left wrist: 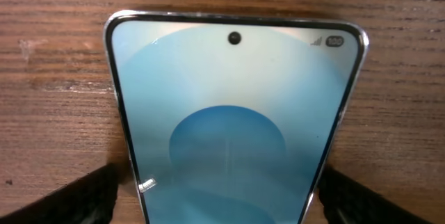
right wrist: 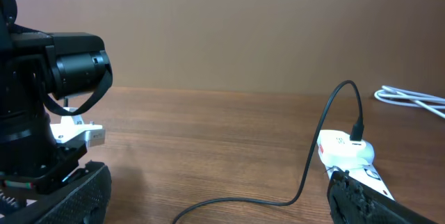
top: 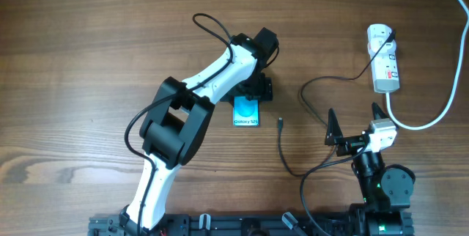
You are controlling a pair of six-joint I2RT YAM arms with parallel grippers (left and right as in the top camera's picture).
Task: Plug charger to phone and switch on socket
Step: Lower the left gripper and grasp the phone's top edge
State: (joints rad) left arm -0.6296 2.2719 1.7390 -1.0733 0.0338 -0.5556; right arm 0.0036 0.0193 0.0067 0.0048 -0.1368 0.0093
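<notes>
The phone lies flat on the table, cyan screen up, with its "Galaxy S25" text at the near edge. My left gripper is down over its far half. In the left wrist view the phone fills the space between the two fingers; the right finger is at its edge and a thin strip of wood shows by the left one. The charger cable runs from the socket in loops to its plug tip, which lies loose right of the phone. My right gripper is open and empty near the cable.
A thick white cord loops from the socket to the far right corner. In the right wrist view, the socket with the black cable plugged in is at right and the left arm at left.
</notes>
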